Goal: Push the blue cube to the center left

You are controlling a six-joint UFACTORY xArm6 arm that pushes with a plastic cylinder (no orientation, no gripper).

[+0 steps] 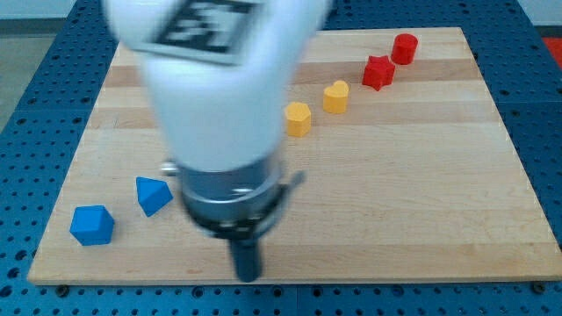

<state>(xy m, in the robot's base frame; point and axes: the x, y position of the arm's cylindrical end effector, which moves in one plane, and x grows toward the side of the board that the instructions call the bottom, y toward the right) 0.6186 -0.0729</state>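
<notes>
The blue cube lies near the board's bottom left corner. A second blue block, wedge-like in shape, sits just to its upper right. My tip is at the bottom edge of the board, right of both blue blocks and well apart from them. The white arm body rises above the tip and hides the board's upper middle.
Two yellow blocks and two red blocks, a star shape and a cylinder, run in a diagonal line toward the view's top right. The wooden board rests on a blue perforated table.
</notes>
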